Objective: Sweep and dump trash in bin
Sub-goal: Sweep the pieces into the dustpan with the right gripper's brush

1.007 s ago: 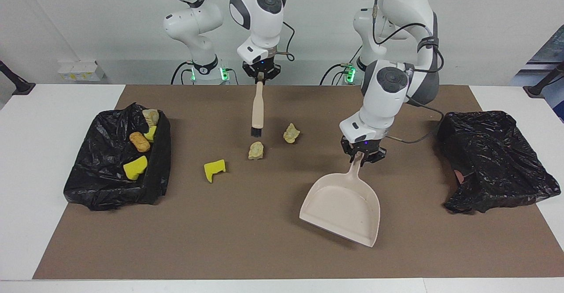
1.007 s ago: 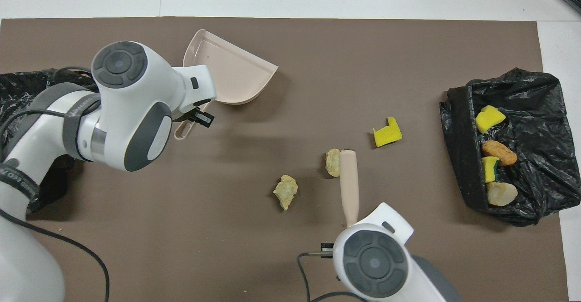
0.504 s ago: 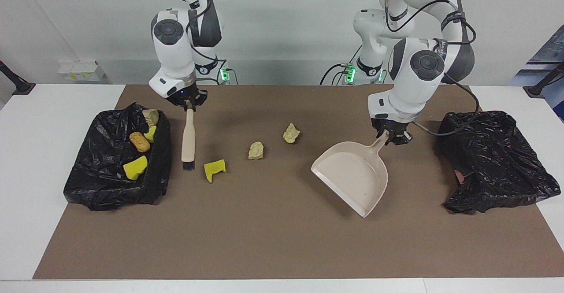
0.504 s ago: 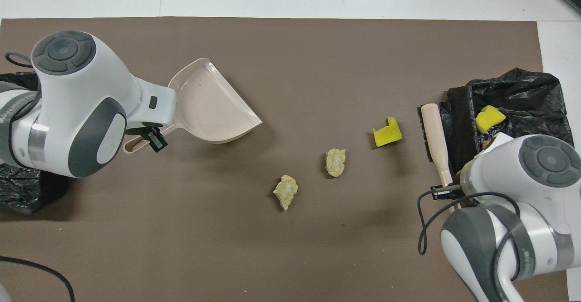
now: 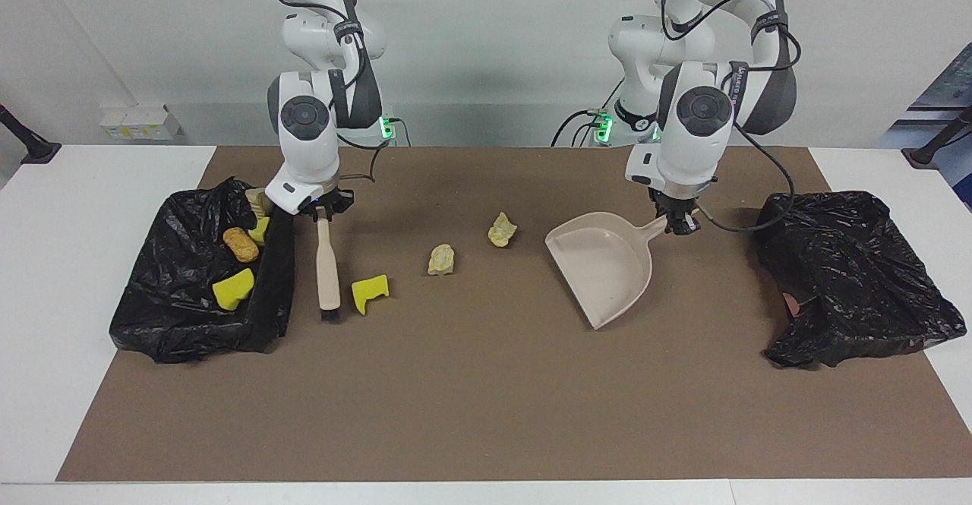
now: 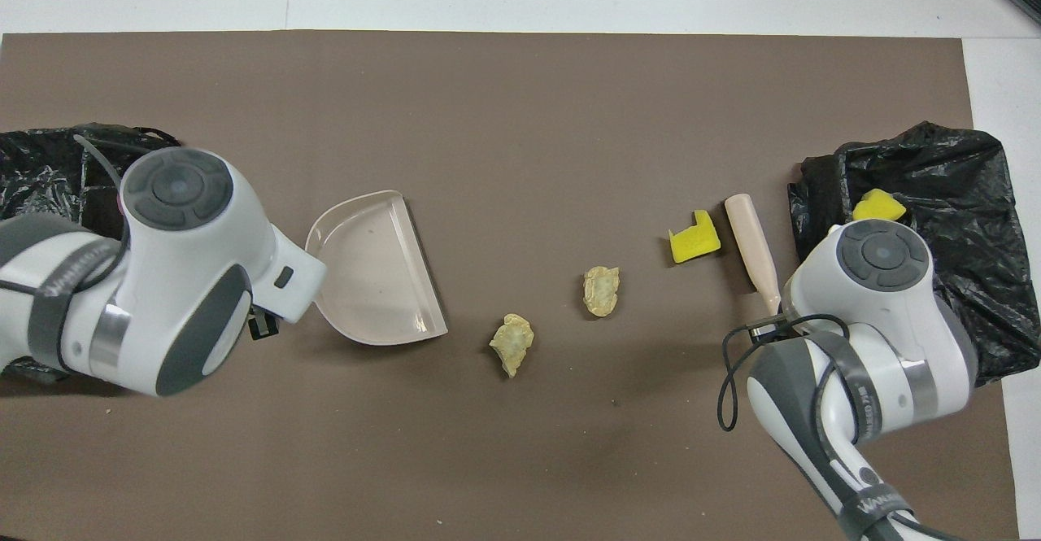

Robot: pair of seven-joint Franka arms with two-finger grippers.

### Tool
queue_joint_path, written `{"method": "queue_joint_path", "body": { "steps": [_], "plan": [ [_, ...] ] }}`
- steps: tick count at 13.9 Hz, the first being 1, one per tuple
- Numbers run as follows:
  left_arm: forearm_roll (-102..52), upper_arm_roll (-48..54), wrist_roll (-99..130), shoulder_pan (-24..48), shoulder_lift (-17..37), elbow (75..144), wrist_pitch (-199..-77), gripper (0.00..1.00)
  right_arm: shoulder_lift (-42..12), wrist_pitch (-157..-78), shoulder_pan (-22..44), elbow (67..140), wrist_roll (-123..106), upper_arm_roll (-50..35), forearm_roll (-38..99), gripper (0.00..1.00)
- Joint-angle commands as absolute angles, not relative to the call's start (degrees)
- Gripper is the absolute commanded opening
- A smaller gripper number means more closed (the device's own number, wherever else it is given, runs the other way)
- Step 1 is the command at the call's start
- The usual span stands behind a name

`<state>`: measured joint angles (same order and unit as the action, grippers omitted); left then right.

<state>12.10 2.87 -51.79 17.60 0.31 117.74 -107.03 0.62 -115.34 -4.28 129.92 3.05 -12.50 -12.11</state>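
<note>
The right tool [image 5: 325,212] is closed on the top of the brush [image 5: 327,265] handle, at the right arm's end of the counter [image 5: 45,277]. The brush slants low with its bristles on the brown mat [image 5: 486,399], just beside the bin [image 5: 199,292] wall and close to a yellow sponge chunk [image 5: 370,292]. The left tool [image 5: 678,221] is closed on the dustpan [image 5: 604,265] handle; the pan lies on the mat with its open lip turned toward the loose trash.

Between brush and pan the mat is open, broken only by that chunk, a beige lump [image 5: 441,260] and another lump [image 5: 502,229] nearer the robots and the pan. The mat strip farthest from the robots is bare along its whole edge.

The bin, lined with black plastic, holds two yellow chunks [image 5: 232,289], an orange-brown lump [image 5: 241,244] and a beige lump at its robot-side corner. A second black bag [image 5: 850,277] lies crumpled at the left arm's end; what is in it cannot be seen.
</note>
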Motion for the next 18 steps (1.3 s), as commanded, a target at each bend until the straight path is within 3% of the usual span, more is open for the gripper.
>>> {"method": "queue_joint_path", "body": {
  "steps": [1, 7, 13, 18],
  "plan": [
    [14.68, 2.64, -51.77, 20.48, -9.83, 131.98, -114.42, 0.0, -0.18, -113.74, -0.72, 128.67, 4.13, -13.27, -11.61, 0.0],
    [14.5, 2.99, -41.96, 27.67, -14.33, 137.72, -115.4, 0.0, -0.61, -112.32, 7.37, 127.53, 4.92, -13.89, 4.11, 0.0],
    [11.44, 2.9, -30.24, 33.84, -9.33, 137.64, -121.54, 0.0, -1.23, -112.94, 19.85, 125.78, 7.65, -14.24, 14.58, 0.0],
    [10.02, 2.9, -31.2, 33.58, -5.54, 136.93, -127.7, 0.0, -1.23, -109.0, 23.29, 121.12, 12.13, -14.15, 17.14, 0.0]
  ]
}}
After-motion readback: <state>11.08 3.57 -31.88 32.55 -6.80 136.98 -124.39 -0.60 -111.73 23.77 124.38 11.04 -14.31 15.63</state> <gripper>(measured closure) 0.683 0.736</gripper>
